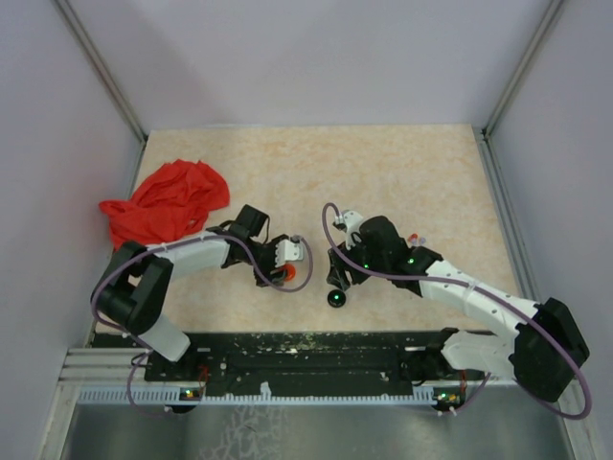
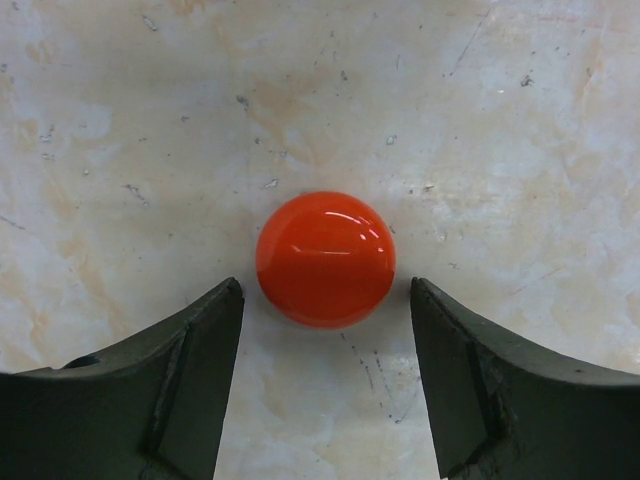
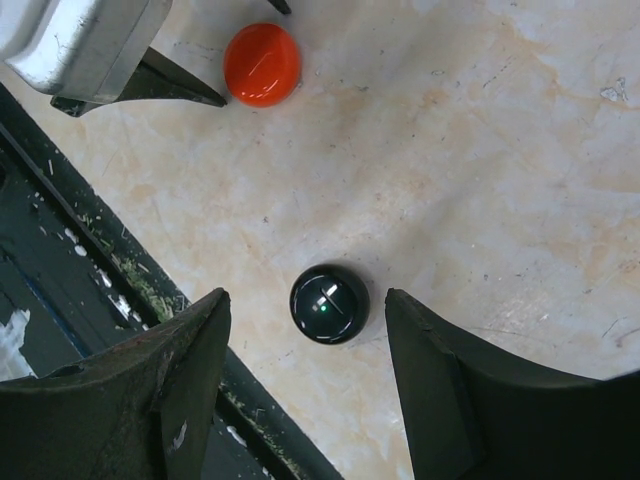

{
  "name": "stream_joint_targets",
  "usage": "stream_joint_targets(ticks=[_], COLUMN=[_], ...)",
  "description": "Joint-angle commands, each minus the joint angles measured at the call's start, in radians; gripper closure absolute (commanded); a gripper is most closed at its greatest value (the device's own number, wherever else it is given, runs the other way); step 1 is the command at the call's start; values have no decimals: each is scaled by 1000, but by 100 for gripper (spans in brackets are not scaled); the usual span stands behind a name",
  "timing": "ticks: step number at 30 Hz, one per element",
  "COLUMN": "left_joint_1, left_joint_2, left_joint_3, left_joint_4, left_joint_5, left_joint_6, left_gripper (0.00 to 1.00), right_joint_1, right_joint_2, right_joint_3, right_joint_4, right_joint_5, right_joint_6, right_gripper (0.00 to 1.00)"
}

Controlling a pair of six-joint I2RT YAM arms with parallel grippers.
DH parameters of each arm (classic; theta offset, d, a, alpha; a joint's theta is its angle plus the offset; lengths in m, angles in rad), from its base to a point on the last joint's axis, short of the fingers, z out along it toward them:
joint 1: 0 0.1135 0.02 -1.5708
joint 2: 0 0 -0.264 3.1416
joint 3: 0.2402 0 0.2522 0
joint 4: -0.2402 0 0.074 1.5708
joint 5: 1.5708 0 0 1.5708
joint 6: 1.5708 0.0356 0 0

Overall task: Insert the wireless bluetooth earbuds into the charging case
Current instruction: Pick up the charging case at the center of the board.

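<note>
The left hand (image 2: 325, 286) is hovering over an orange dome (image 2: 325, 258), its two fingers spread and standing one on each side of it with a sliver of desk (image 1: 402, 182) showing in each gap, so it is pinching nothing. The dome is lying to the right of the red cloth (image 1: 168, 201) and nearer the arms' bases. The right hand (image 3: 306, 294) is also spread and gripping nothing. It is straddling a black dome (image 3: 329, 303) that is sitting farther right of the cloth, close to the desk's near edge.

Both hands seem to be lining up for a pick. Judging by their round, glossy, closed look, the domes are more likely cases than earbuds. The next move probably calls for each hand to drop squarely and close across the widest part, since such smooth curves could squirt out of a skewed pinch.

The small red and whitish pieces beside the right arm in the top view may be earbuds, and whether any are lying inside the domes or under the cloth cannot be told. Neither dome is showing a seam or hinge. The green speck on the black dome may be a lamp or only a reflection. The top view is making both domes tiny and half covering the orange one.
</note>
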Motion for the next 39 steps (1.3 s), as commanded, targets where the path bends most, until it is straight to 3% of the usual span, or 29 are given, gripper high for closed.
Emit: stream_joint_targets(ticks=[1,18,21,25,30,39], left_joint_1=[7,-17,-27,-36,-59,-128], left_joint_2=[36,31,17,-26,-141,-262], left_joint_3=[13,-15,-19,-22,-88,-146], left_joint_4=[18,29,53,90,207,401], left_joint_5=[53,39,19,2,-28,-156], left_joint_6=[62,103,83,25,-4,-100], left_gripper=[28,45,54,60,65,73], right_joint_1=[3,3,0,-28,-111,-118], right_joint_2=[-22,13,22,24,18,55], right_joint_3=[1,-2,-4,-9,-27,-45], right_joint_4=[39,56,63,89,161,410], right_joint_5=[-13,-40,-39,-80,-190,-271], right_joint_6=[-12,4,21,47,110,253], right_gripper=[36,36,36,36,37,39])
